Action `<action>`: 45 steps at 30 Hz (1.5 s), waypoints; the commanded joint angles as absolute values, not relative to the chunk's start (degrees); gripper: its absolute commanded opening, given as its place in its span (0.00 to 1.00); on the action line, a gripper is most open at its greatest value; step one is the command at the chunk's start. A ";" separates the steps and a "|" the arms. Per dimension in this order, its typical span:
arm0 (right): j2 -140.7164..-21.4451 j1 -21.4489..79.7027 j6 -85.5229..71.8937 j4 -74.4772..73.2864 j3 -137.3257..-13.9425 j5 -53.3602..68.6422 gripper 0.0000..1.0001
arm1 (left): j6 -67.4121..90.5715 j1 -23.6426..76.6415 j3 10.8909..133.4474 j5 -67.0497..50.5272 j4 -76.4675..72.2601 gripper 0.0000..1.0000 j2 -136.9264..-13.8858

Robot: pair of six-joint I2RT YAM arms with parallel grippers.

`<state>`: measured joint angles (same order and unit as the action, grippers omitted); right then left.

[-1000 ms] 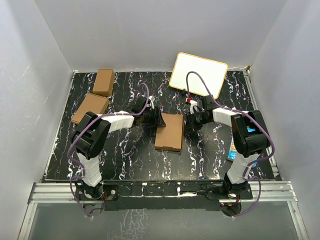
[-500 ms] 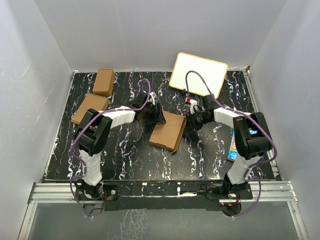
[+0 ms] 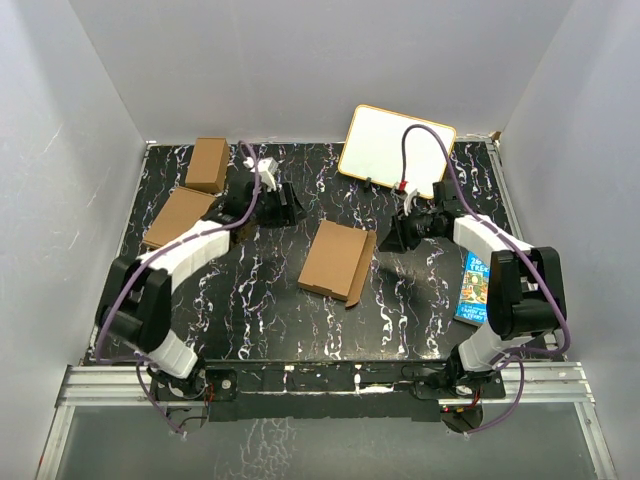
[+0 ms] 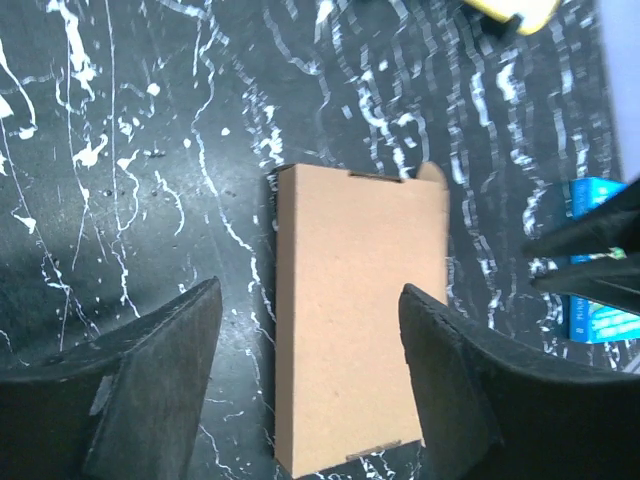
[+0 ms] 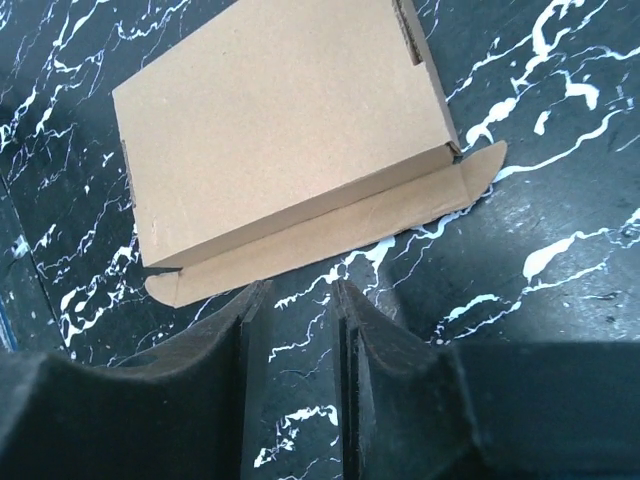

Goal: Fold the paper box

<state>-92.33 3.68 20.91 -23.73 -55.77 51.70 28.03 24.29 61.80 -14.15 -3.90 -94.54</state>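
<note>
Marbled table [image 3: 250, 300], paper box [image 3: 335, 260], blue book [image 3: 476, 288]

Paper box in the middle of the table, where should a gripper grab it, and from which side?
Probably the untucked flap along the long edge of the paper box, approached from the side of the right gripper. It is the only thin part sticking out; it lies flat on the table, so a finger must slip under it.

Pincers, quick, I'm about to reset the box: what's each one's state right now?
Left pincer: open wide, holding nothing.
Right pincer: slightly open, holding nothing; the paper box lies free.
</note>
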 commanded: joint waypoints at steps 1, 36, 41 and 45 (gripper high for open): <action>-90.41 1.36 21.00 -16.67 -55.01 54.38 0.35 | 27.11 24.48 53.04 -14.89 -12.94 0.73 -84.22; -75.73 4.63 97.75 -52.28 -43.20 76.29 0.88 | 37.73 23.29 26.13 -21.24 -30.91 0.93 -67.51; -72.49 8.23 95.90 -48.07 -40.04 71.67 0.89 | 38.21 23.30 25.74 -21.27 -31.40 0.93 -68.50; -71.02 11.30 95.11 -45.89 -38.63 67.64 0.89 | 38.16 23.29 25.67 -21.01 -30.78 0.92 -68.66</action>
